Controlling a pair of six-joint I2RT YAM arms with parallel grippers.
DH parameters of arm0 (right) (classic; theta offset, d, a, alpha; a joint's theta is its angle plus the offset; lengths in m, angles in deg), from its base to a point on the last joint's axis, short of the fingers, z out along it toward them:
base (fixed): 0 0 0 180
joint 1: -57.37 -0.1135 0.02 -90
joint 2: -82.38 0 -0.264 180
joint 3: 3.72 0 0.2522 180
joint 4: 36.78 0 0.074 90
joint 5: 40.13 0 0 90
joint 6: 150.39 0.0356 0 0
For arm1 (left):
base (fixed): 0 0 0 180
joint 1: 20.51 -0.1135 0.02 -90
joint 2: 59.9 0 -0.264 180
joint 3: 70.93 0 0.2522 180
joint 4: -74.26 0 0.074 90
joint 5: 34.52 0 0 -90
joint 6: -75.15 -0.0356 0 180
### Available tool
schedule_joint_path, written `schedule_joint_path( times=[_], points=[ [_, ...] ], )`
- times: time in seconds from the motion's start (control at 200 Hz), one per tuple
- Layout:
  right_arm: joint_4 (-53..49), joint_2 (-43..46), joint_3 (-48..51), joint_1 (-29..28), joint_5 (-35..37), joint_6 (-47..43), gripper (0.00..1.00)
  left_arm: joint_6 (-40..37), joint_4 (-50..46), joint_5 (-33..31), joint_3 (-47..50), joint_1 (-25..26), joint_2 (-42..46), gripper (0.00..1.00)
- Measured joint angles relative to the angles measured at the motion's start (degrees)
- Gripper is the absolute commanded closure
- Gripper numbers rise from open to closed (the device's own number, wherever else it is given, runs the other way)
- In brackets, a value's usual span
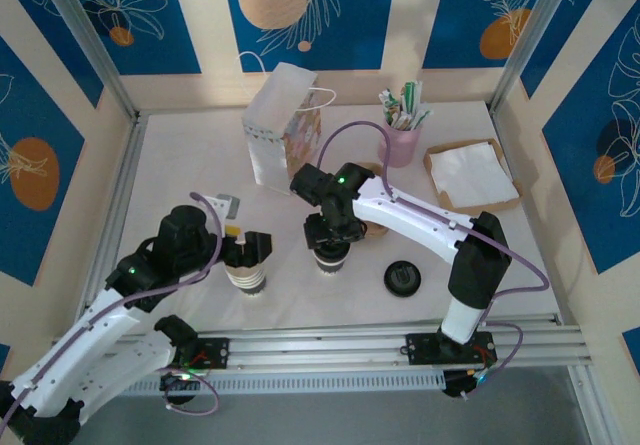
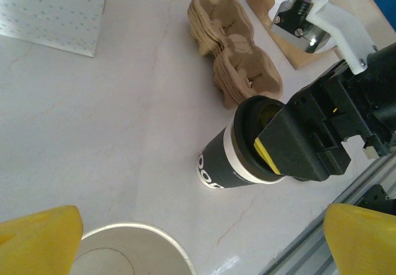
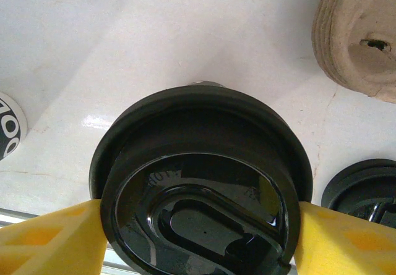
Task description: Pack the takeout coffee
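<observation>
Gripping the takeout coffee (image 1: 331, 258) by its lid, the right hand (image 3: 198, 236) hung over the middle of the counter (image 1: 180, 165).
The coffee stood upright, long axis vertical and black lid facing up, with yellow fingers (image 3: 43, 238) clamped on opposite sides of the rim. The left hand (image 1: 246, 245) gaped wide above a lidless cup (image 1: 246, 277) just to its left. A cardboard cup carrier (image 2: 238, 59) lay close behind, a loose lid (image 1: 403, 277) to the right, and a paper bag (image 1: 283, 135) farther back.

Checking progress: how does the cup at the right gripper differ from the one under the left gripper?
The right cup wears a black lid; the left cup is open-topped. The right gripper clamps that lid; the left gripper stands open above the left cup. Both stand upright on the table.
</observation>
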Motion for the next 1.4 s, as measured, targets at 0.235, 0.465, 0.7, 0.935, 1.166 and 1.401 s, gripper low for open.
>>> schedule_joint_path(
  times=[0.235,0.465,0.7,0.935,1.166,1.401],
  points=[
    [0.13,0.0,1.62,0.0,-1.29,0.0,0.26,0.02,0.31,0.66,0.0,0.0,-0.48,0.0],
    [1.09,0.02,2.34,0.0,-1.44,0.17,0.26,0.02,0.42,1.05,0.31,0.0,-0.94,0.0],
    [1.57,0.07,2.45,0.0,-1.9,0.17,0.26,0.02,0.42,1.05,0.31,0.0,-0.94,0.0],
    [1.57,0.07,2.45,-0.02,-2.03,0.2,0.27,0.02,0.42,1.05,0.44,0.0,-0.92,0.0],
    [1.51,0.11,2.45,-0.02,-2.01,0.2,0.27,0.02,0.42,1.05,0.63,0.0,-0.92,0.0],
    [1.38,0.11,2.38,-0.13,-1.99,0.2,0.27,0.02,0.42,1.05,0.85,0.0,-0.85,0.0]
  ],
)
